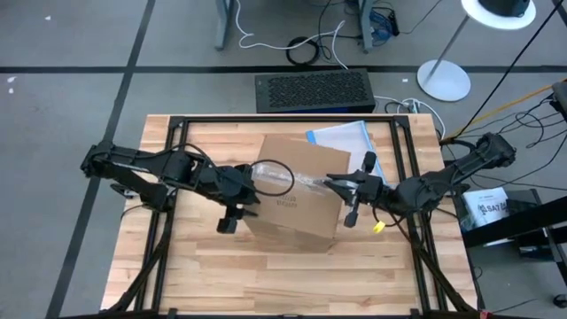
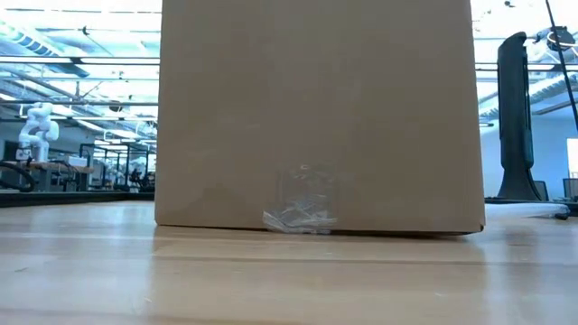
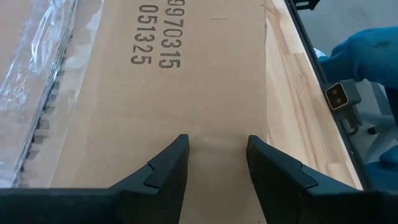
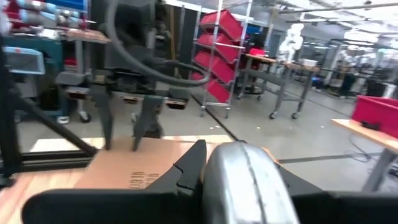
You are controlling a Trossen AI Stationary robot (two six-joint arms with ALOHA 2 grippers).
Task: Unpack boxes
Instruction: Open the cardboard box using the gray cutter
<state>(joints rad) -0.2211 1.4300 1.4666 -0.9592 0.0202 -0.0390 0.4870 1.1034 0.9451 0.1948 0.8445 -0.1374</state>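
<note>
Plain brown corrugated cardboard box (image 1: 297, 195) at the centre of the wooden surface (image 1: 266, 275). Left end effector (image 3: 216, 163), fingers spread, hovers over its top; right end effector (image 1: 341, 184) holds a silver tool there.

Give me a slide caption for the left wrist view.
Left end effector, fingers open, hovering over printed cardboard box top.

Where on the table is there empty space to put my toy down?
The near strip of table, in front of the box, is bare wood. The far left corner is bare too. The middle is crowded: the box, the left end effector and the right end effector. A pouch lies behind the box.
</note>
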